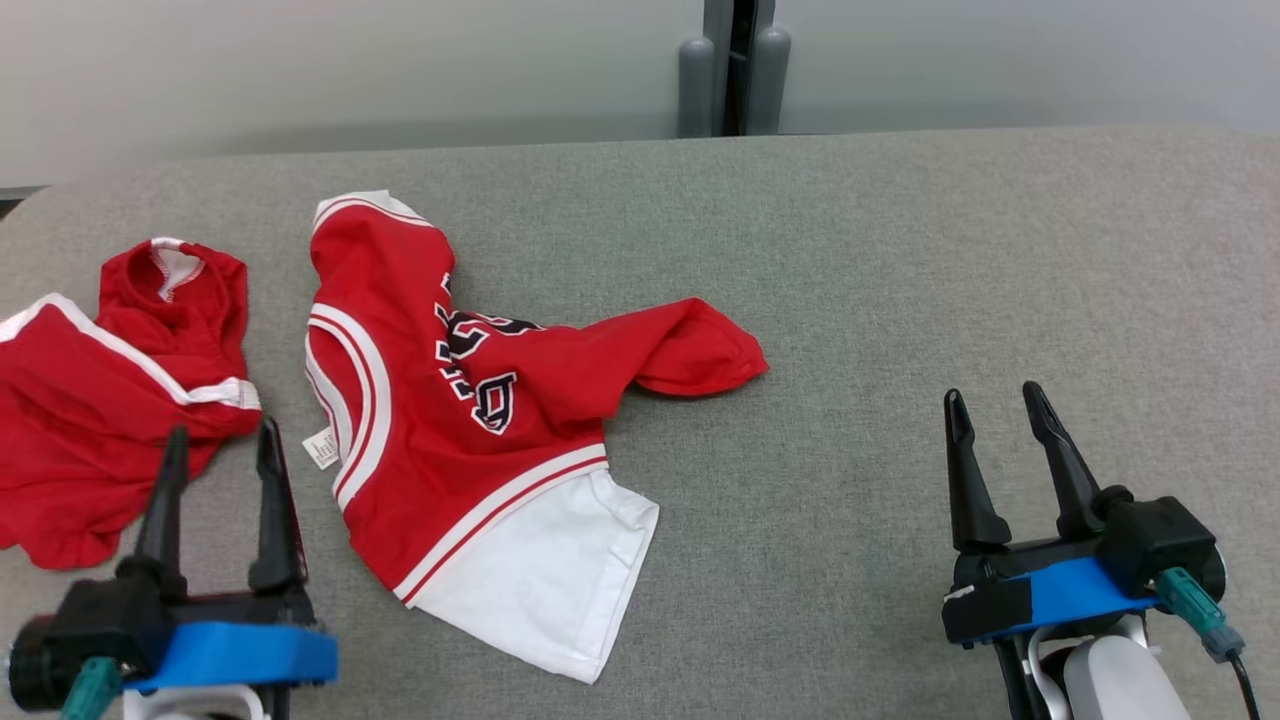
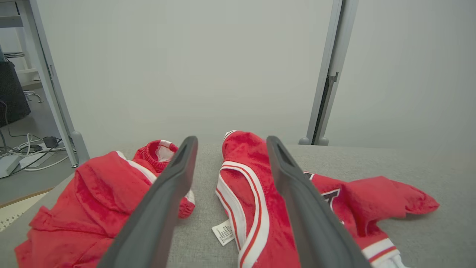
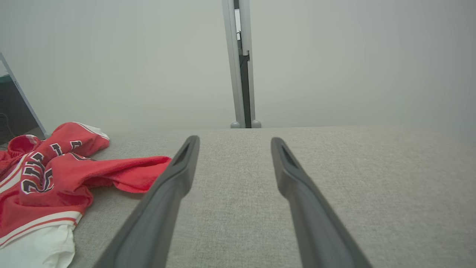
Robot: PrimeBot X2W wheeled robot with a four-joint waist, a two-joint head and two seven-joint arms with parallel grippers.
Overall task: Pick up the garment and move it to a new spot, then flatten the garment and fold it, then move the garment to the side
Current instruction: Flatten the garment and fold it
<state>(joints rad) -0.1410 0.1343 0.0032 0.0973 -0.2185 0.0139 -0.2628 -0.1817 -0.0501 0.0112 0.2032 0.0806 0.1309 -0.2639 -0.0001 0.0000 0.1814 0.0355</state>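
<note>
Garment (image 1: 420, 420), a red jersey with white trim, lay crumpled left of centre on the grey table (image 1: 900, 300). I saw my left gripper (image 1: 223, 430) spread wide and empty at its near left, beside red shorts (image 1: 80, 420). My right gripper (image 1: 993, 392), fingers likewise apart, sat empty well to the right.

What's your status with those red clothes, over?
Left gripper open, empty; right gripper open, empty. Red-and-white lettered jersey crumpled on grey fabric table. Red white-trimmed shorts lie left of it, apart.
</note>
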